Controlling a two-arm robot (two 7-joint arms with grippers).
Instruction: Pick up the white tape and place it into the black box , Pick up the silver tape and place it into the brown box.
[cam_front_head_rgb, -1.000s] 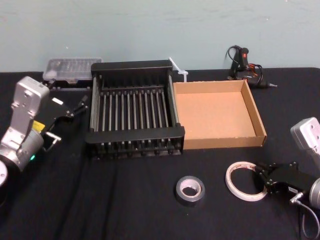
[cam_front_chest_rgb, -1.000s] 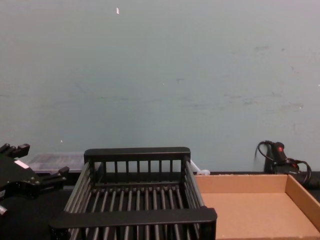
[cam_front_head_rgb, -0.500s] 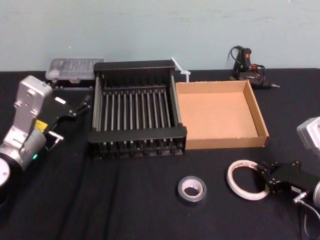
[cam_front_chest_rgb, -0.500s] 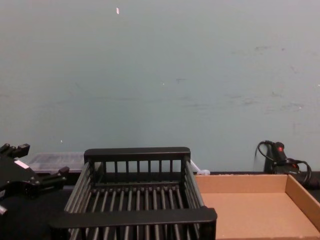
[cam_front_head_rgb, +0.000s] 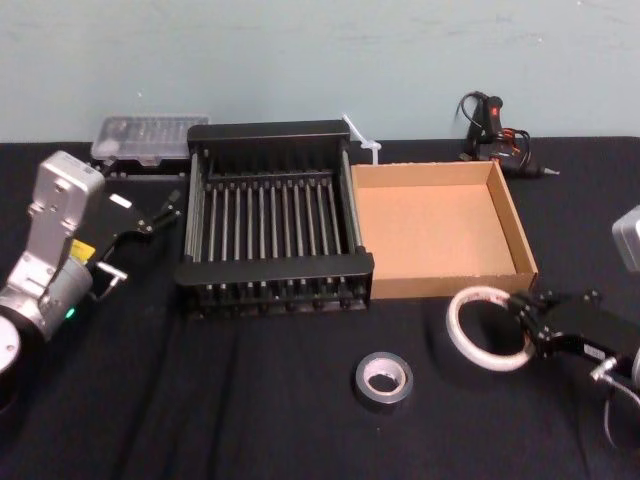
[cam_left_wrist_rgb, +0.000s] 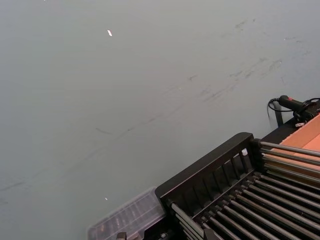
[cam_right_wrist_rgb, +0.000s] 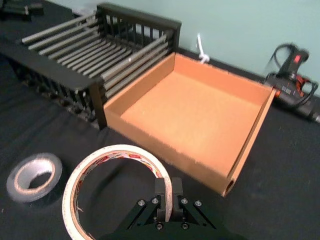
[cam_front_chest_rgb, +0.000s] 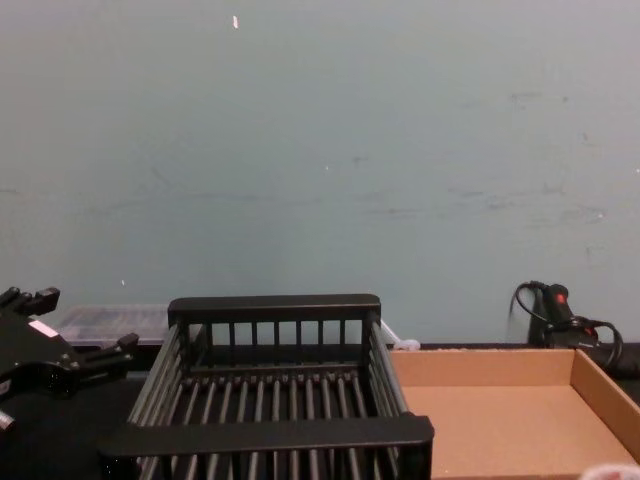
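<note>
My right gripper (cam_front_head_rgb: 522, 325) is shut on the rim of the white tape (cam_front_head_rgb: 455, 335), a thin ring held just above the tabletop in front of the brown box (cam_front_head_rgb: 450, 285). In the right wrist view the fingers (cam_right_wrist_rgb: 167, 192) pinch the white tape (cam_right_wrist_rgb: 100, 157), whose inner core has red print. The ring's top edge peeks into the chest view (cam_front_chest_rgb: 612, 470). The silver tape (cam_front_head_rgb: 383, 397) lies flat on the table left of the ring. The black box (cam_front_head_rgb: 270, 270) stands left of the brown box, touching it. My left gripper (cam_front_head_rgb: 140, 225) hangs open, left of the black box.
A clear plastic case (cam_front_head_rgb: 150, 135) lies behind the black box at the back left. A glue gun (cam_front_head_rgb: 490, 125) with its cable sits behind the brown box, and a white zip tie (cam_front_head_rgb: 358, 135) lies between the boxes' back corners. The tabletop is black cloth.
My right gripper has lifted the white tape off the table and carried it slightly back toward the brown box. The left arm has stayed put.
</note>
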